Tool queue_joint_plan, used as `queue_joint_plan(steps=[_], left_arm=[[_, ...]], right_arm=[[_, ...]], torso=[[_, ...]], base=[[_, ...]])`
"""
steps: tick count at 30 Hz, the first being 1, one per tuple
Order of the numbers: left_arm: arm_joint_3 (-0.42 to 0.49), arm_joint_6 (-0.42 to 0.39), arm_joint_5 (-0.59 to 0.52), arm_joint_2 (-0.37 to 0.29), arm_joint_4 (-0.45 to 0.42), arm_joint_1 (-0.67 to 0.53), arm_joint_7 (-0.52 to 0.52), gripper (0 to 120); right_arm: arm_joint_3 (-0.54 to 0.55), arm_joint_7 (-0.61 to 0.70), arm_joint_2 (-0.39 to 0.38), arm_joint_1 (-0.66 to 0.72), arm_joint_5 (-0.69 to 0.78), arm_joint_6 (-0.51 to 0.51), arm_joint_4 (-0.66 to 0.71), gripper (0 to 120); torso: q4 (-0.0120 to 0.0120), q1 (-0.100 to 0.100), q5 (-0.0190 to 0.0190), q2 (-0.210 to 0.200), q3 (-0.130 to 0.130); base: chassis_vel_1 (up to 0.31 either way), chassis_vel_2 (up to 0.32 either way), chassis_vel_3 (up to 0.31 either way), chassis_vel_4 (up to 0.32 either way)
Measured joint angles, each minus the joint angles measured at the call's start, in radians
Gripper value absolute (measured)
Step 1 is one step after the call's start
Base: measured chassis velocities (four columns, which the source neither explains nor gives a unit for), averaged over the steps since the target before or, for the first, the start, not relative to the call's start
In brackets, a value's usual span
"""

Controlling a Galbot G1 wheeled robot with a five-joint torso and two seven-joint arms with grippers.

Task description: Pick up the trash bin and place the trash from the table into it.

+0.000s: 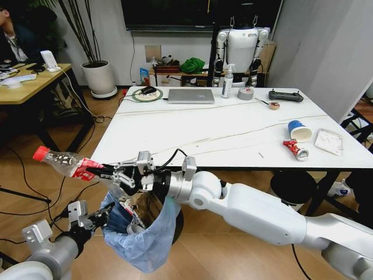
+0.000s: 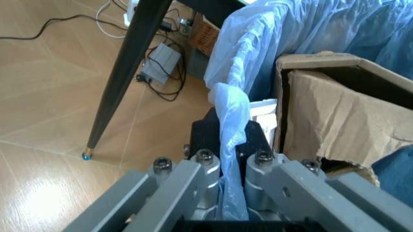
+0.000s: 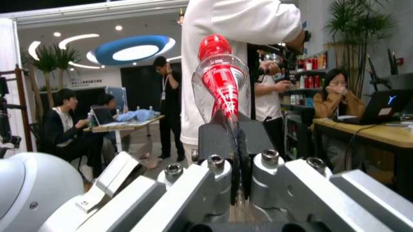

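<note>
Down low, the left end effector (image 1: 100, 219) is clamped on the light-blue bag rim of the trash bin (image 1: 145, 233), held up off the floor with torn cardboard (image 2: 335, 121) inside. Just above it the right end effector (image 1: 111, 173) grips a clear red-capped bottle (image 1: 61, 163). Farther back on the bench (image 1: 221, 131): a blue cup (image 1: 299, 130) and a red can (image 1: 295, 148).

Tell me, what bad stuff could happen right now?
The plastic bottle in the right gripper pokes out sideways past the trash bin, so it might fall on the floor if let go here. The left gripper pinches mostly the thin bag at the rim, which could slip or tear. The torn cardboard already fills much of the bin.
</note>
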State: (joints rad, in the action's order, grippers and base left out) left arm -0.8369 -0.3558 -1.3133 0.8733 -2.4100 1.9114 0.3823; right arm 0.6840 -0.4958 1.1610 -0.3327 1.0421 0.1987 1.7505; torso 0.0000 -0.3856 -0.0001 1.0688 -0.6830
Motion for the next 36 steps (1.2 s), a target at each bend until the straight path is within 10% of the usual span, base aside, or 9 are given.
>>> queue_joint_plan(steps=[36], left_arm=[[-0.008, -0.001, -0.012, -0.003, -0.01, 0.003, 0.011, 0]], right_arm=[[-0.023, -0.115, -0.113, -0.05, -0.051, 0.032, -0.017, 0]], torso=[[0.0, 0.0, 0.0001, 0.0, 0.0]], base=[[0.0, 0.0, 0.0, 0.0]])
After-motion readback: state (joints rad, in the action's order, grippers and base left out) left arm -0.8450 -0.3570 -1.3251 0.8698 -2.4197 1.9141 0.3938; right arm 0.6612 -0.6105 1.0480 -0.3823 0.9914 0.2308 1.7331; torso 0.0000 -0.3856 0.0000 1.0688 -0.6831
